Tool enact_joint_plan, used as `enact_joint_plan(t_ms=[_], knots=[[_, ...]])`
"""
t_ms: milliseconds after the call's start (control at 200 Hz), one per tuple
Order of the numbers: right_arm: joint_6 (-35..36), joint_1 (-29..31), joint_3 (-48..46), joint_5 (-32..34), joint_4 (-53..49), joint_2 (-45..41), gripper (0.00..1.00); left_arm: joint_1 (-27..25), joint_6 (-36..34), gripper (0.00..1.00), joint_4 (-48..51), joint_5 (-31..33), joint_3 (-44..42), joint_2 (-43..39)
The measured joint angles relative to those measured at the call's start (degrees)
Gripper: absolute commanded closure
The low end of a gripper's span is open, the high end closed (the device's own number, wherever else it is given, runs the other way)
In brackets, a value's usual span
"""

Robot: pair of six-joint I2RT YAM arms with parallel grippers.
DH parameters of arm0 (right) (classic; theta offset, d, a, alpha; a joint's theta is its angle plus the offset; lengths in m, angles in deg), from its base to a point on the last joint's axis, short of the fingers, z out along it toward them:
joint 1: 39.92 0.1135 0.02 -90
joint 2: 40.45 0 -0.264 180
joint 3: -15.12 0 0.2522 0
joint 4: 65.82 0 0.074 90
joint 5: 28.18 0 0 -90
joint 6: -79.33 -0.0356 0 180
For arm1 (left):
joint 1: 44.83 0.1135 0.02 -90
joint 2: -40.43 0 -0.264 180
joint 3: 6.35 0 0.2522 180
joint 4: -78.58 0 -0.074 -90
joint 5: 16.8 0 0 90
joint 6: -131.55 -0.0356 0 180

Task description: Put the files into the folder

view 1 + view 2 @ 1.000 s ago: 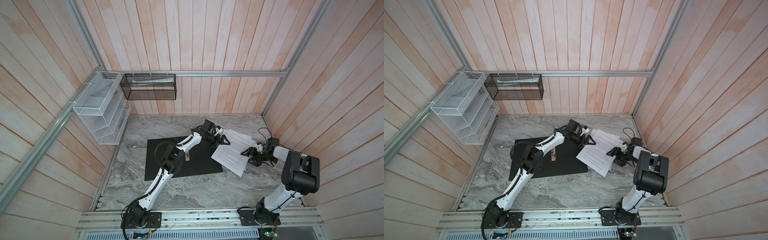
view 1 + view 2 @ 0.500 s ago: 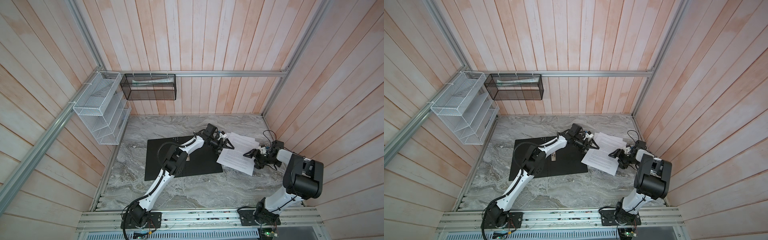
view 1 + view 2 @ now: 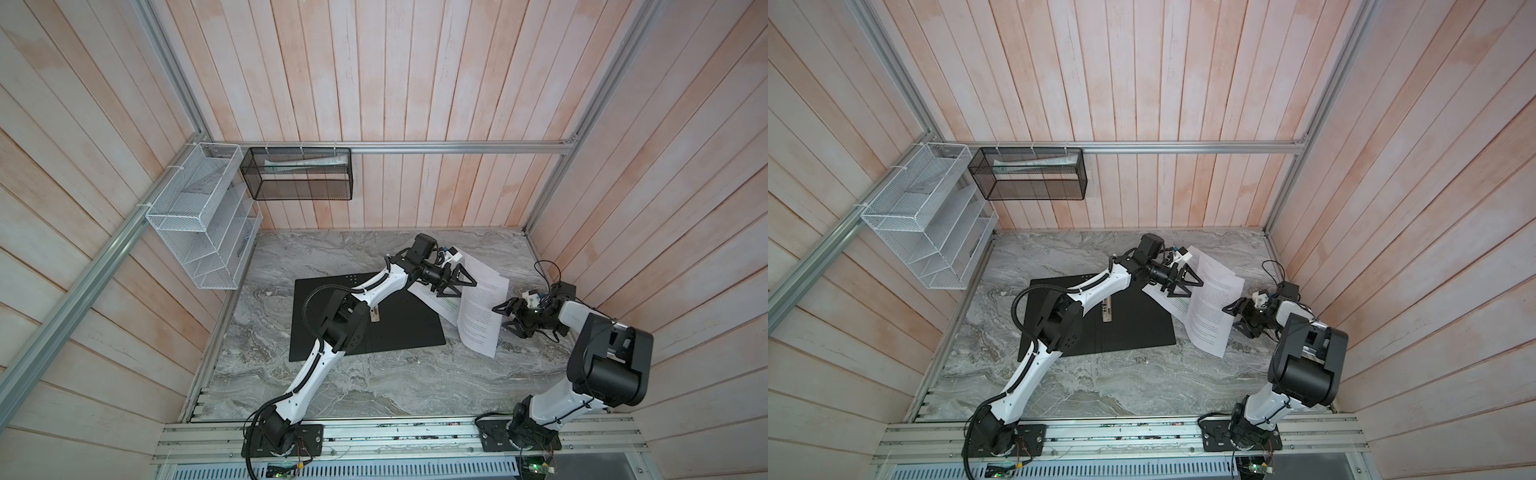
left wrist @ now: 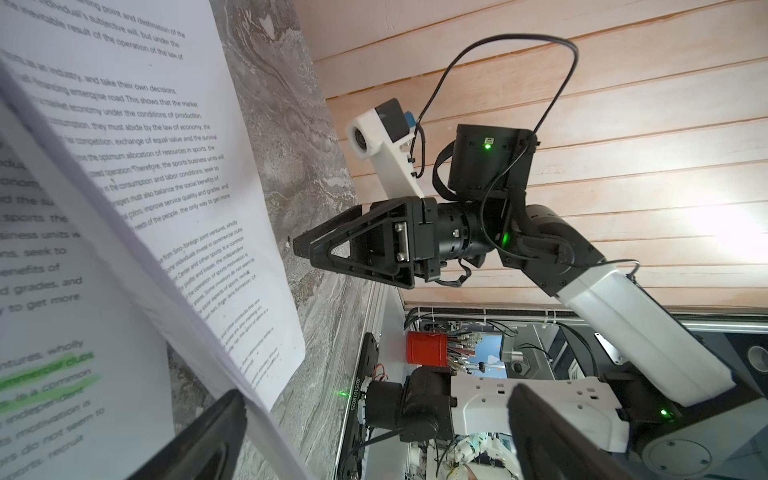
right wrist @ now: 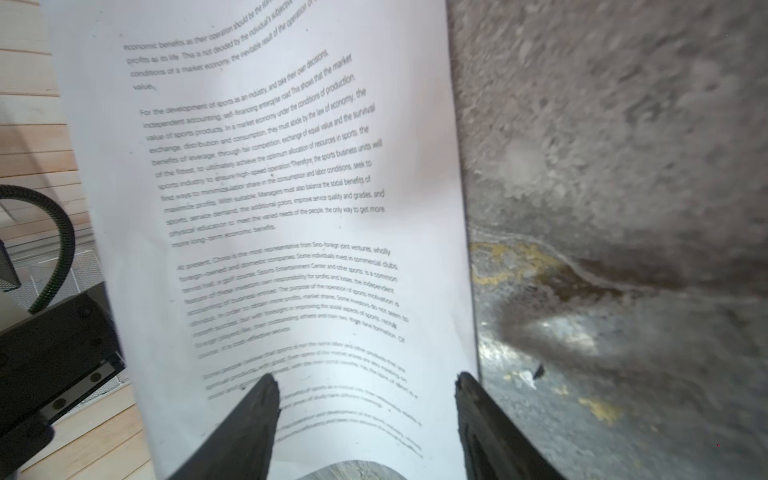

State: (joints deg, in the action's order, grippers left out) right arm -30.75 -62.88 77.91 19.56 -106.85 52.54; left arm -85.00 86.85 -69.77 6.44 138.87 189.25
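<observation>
- Folder [image 3: 395,332] [image 3: 1129,328] lies open and flat on the table [image 3: 374,386], black inside facing up, spine clip [image 3: 375,316] [image 3: 1106,309] showing next to the left arm's elbow.
- Files [image 3: 478,316] [image 3: 1210,307] are not in the folder. They sit on the table just right of it, between the two grippers.
- The lower sheet lies flat and carries green-highlighted lines. Its corner reaches the folder's far right corner; can't tell if it overlaps.
- The upper sheet is raised off the table and bowed, standing tilted with its long edge up.
- Left gripper [image 3: 467,289] [image 3: 1196,289] [image 4: 374,395]: jaws wide apart, clamped on nothing. It reaches over the folder's far right corner to the files.
- In the left wrist view the raised sheet [image 4: 166,145] runs diagonally past one of the fingers [image 4: 208,432]. It looks to lean on that finger, but contact is not certain.
- Right gripper [image 3: 498,319] [image 3: 1229,318] [image 4: 301,249] [image 5: 365,380]: jaws apart, low near the table, tips at the sheet's right-hand edge.
- In the right wrist view the printed sheet [image 5: 270,166] faces the camera, bowed, with both fingers [image 5: 249,415] in front of it and its near edge curving in the gap. No pinch visible.
- White wire rack [image 3: 199,232] and black mesh basket [image 3: 299,178] hang on the walls, well apart from the arms.
</observation>
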Motion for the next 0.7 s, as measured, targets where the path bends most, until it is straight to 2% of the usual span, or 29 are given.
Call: enact_joint_plan(t_ms=[170, 285, 465, 700], knots=[[0.0, 0.1, 0.0, -0.5, 0.0, 0.7, 0.32, 0.2, -0.8, 0.00, 1.1, 0.2, -3.2, -0.1], [0.1, 0.6, 0.1, 0.4, -0.3, 1.0, 0.32, 0.7, -5.5, 0.00, 6.1, 3.2, -3.2, -0.4], [0.3, 1.1, 0.2, 2.4, -0.9, 1.0, 0.32, 3.3, -13.8, 0.00, 14.4, 8.7, 3.6, -0.5], [-0.4, 1.8, 0.2, 6.3, -0.9, -0.4, 0.32, 7.4, -21.9, 0.00, 18.9, 19.4, 11.6, -1.2]])
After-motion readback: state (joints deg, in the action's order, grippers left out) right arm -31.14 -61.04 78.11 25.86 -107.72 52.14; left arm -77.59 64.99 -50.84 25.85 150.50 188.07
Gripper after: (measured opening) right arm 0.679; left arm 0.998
